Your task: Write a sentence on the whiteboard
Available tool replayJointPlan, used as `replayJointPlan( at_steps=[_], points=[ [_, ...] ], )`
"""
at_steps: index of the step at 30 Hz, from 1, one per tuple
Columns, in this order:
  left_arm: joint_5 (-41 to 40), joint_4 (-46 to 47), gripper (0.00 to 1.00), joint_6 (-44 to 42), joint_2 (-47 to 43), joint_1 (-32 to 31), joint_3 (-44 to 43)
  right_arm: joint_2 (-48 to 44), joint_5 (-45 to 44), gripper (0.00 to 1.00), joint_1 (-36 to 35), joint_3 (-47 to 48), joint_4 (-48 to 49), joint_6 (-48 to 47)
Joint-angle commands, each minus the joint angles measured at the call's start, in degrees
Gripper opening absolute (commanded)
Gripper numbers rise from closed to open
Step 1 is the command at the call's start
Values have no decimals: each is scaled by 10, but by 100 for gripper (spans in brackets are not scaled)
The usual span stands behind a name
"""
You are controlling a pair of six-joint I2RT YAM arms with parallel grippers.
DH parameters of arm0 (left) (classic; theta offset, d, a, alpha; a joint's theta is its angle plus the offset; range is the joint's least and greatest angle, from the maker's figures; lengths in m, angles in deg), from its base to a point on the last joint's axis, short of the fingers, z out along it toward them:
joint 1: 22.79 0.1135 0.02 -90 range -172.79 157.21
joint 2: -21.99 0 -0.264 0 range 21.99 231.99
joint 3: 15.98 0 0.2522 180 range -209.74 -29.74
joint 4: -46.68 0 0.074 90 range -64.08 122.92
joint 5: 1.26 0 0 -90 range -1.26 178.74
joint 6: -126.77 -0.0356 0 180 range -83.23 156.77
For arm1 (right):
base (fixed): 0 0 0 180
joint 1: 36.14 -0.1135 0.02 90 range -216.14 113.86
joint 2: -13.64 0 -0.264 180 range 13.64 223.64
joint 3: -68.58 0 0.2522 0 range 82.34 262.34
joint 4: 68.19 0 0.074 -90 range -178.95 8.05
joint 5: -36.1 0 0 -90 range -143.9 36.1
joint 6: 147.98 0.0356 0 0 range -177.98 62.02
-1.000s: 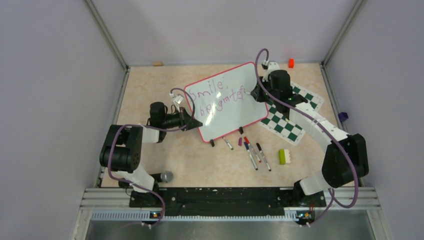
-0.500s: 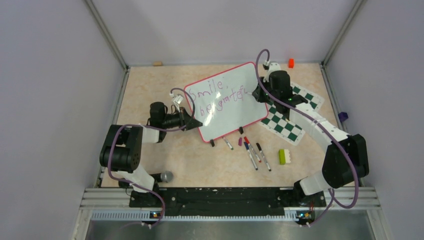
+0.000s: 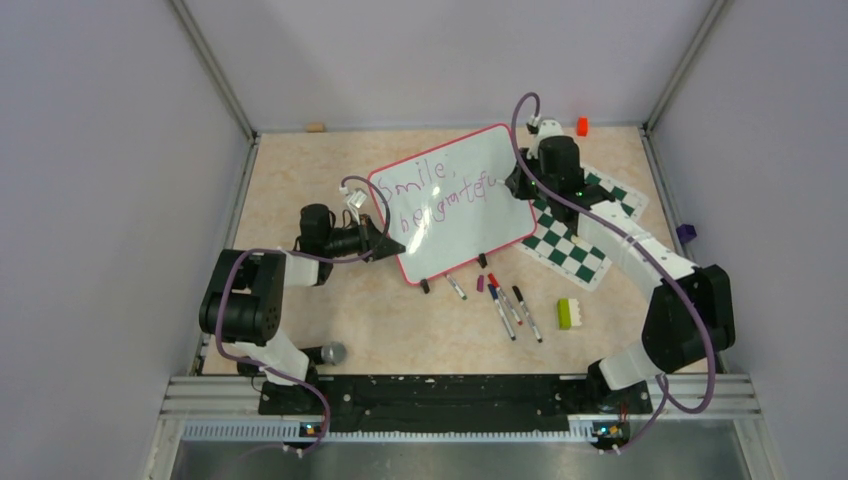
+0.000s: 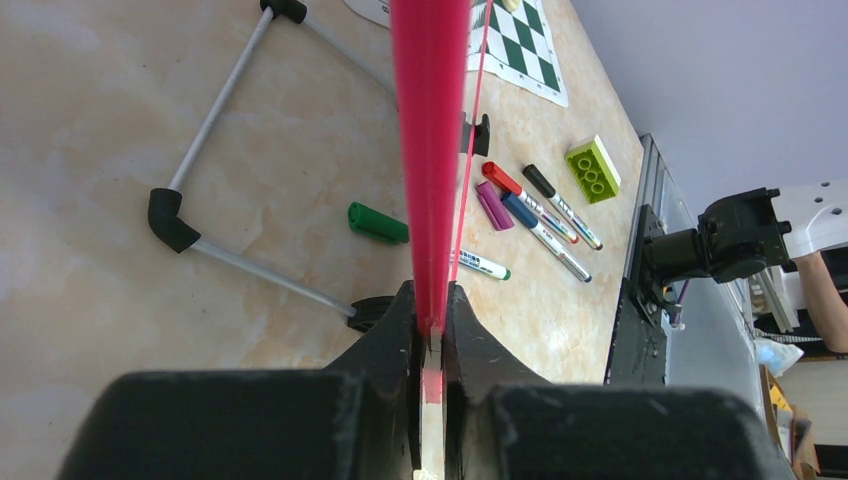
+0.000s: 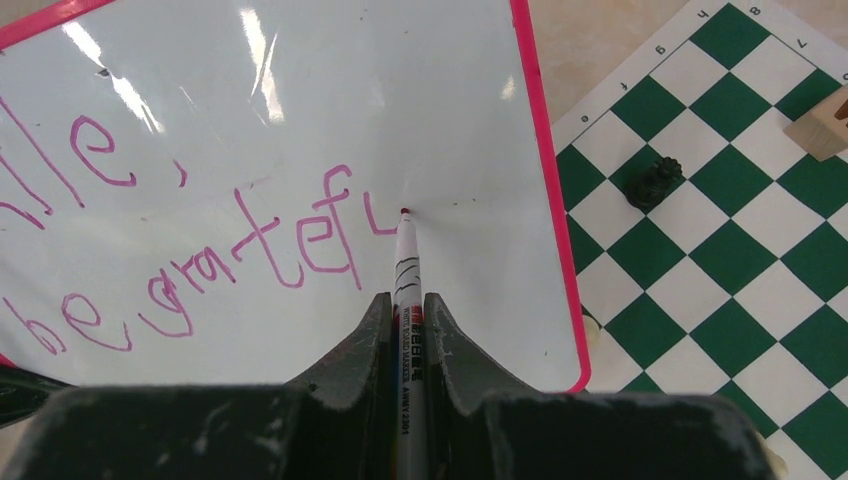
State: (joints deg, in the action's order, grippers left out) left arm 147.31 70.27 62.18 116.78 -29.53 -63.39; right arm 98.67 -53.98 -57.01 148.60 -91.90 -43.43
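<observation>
Now: whiteboard (image 3: 470,228) clamped by the left claw (image 3: 392,246), written on by the right claw (image 3: 513,186).
From above, the whiteboard is seen on the desk (image 3: 300,180) between both claws, the sentence (image 3: 445,203) facing up. At the left wrist, its pink rim is pinched between the closed fingers (image 4: 392,330), running straight ahead. At the right wrist, a marker (image 5: 407,290) is gripped tight, its tip pressed on the whiteboard just ahead of the claw, right of "gratefu".

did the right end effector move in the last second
Yes, slightly: the right end effector edged farther back, nearer the orange block.
</observation>
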Motion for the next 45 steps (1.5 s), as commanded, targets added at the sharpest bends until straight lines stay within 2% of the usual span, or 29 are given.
replayJointPlan(
  at_steps=[1, 20, 36, 45],
  points=[
    [-50, -73, 0, -12, 22, -6, 6, 20, -19, 0, 3, 33, 12, -1],
    [-51, -74, 0, -13, 22, -7, 7, 27, -8, 0, 4, 49, 5, -2],
    [-49, -74, 0, -13, 22, -7, 6, -13, -2, 0, 3, -18, -3, 0],
    [-50, -74, 0, -13, 21, -7, 6, -23, -3, 0, 4, -20, -4, -2]
  ],
)
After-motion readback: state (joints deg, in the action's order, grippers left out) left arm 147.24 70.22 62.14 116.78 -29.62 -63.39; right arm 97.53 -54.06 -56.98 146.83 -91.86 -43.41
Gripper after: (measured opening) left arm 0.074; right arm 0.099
